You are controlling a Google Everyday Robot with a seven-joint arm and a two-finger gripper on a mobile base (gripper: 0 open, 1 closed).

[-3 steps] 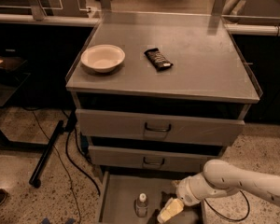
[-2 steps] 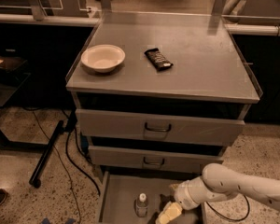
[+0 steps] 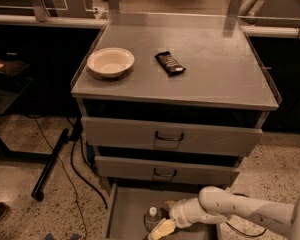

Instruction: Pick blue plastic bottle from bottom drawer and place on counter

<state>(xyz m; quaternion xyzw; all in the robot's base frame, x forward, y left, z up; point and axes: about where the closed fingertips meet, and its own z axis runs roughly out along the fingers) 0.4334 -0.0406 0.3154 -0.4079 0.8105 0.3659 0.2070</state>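
The gripper (image 3: 162, 229), pale yellow at its tip, is seen at the bottom centre of the frame, inside the open bottom drawer (image 3: 127, 209), a shallow grey metal tray with low walls. It is now placed further left than in the earlier frame and is brought just beside the small clear bluish plastic bottle with a white cap (image 3: 151, 218), on its right. The jaws are spread wide. The bottle is found upright in the drawer, in the same spot as before.

Above the tray, two taller grey drawers with dark loop handles (image 3: 165, 173) are kept shut. The flat grey metal counter (image 3: 215, 69) with slim raised rims is shown across the middle of the frame. A round cream bowl (image 3: 110, 62) is set at its left, and a dark wrapped snack bar (image 3: 170, 63) is laid near it, at the centre; both are unmoved. The cabinet is stood on a speckled stone floor (image 3: 20, 184), where a black cable (image 3: 77, 169) and a black bar (image 3: 52, 164) are seen at the left.

The white, rounded arm (image 3: 240, 211) is extended from the lower right corner, low and nearly level, and is bent down at the wrist into the drawer; its bend is shifted left since the earlier frame.
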